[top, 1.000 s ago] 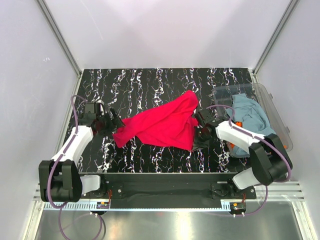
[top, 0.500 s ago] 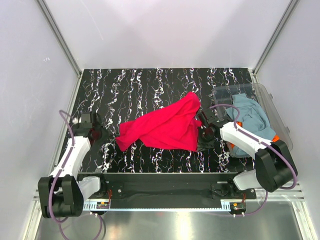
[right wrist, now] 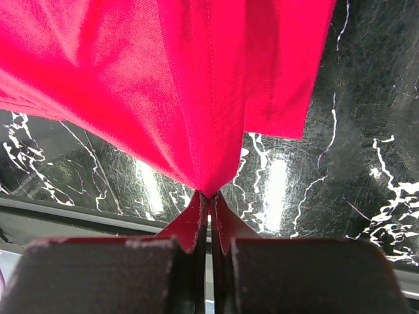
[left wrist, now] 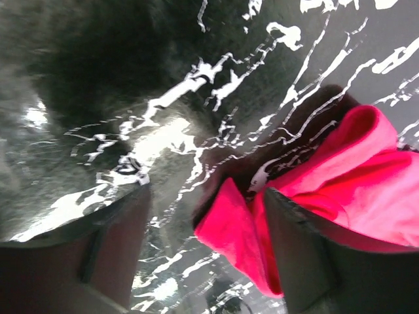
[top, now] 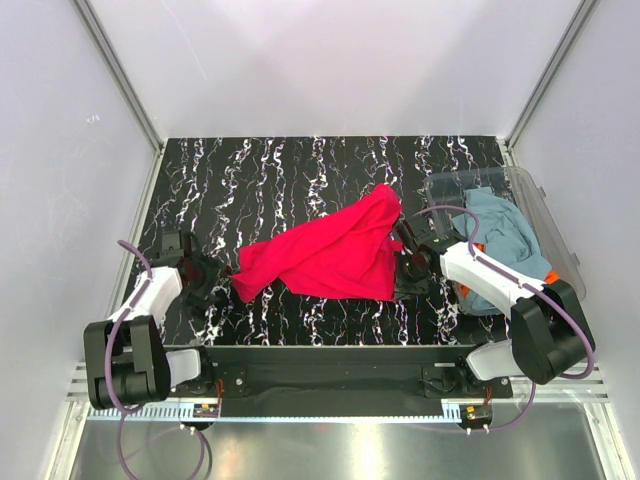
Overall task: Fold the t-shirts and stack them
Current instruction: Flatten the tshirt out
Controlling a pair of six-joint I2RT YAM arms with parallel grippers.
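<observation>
A crimson red t-shirt [top: 325,255] lies crumpled across the middle of the black marbled table [top: 300,170]. My right gripper [top: 405,262] is shut on its right edge; in the right wrist view the red cloth [right wrist: 196,98] runs up from the pinched jaws [right wrist: 209,203]. My left gripper [top: 215,278] is open at the shirt's left tip, and the red corner [left wrist: 242,229] lies between its fingers [left wrist: 301,261]. A grey-blue t-shirt [top: 500,235] sits in the clear tub at right, with a bit of orange cloth [top: 478,249] under it.
The clear plastic tub [top: 545,215] stands at the table's right edge, behind my right arm. White walls close in the left, back and right sides. The table's front rail [top: 330,355] runs below the shirt.
My left gripper swung away from the shirt to the left, then came back low to the shirt's left tip. The right gripper moved slightly right, keeping its hold.
</observation>
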